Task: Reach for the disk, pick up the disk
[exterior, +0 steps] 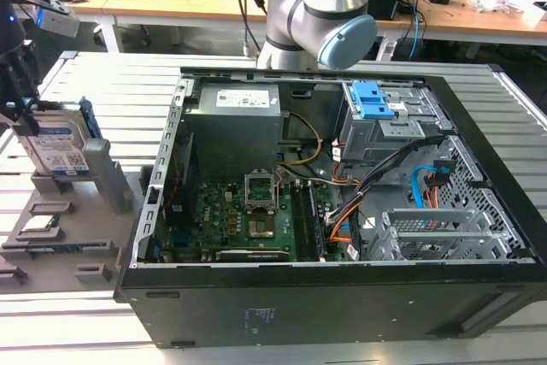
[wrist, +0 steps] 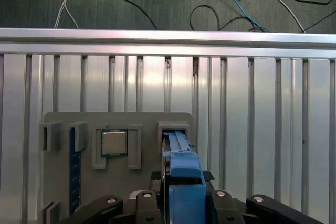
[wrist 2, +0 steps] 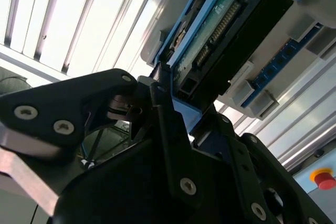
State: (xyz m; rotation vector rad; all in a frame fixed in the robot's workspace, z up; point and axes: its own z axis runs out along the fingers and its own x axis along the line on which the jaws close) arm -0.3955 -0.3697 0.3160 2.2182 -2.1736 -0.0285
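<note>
Your gripper (wrist: 184, 178) has its fingers (wrist: 209, 176) closed on the disk (wrist: 177, 148), one pad on each flat face with the blue frame edge between them. The disk stands upright on edge in a slot at one corner of the grey holder plate (wrist: 147, 121), the corner toward the table's (wrist: 262, 129) edge rail. On one side of the disk you have bare slats out to that rail and along it. On the other side the processor chip (wrist: 114, 142) sits in its pocket just beside the slot, with the blue memory module beyond it. In the exterior view a grey post (exterior: 98, 164) stands just beside the disk. The open computer case (exterior: 342, 314) rises along the plate's edge on the exterior view's right.
</note>
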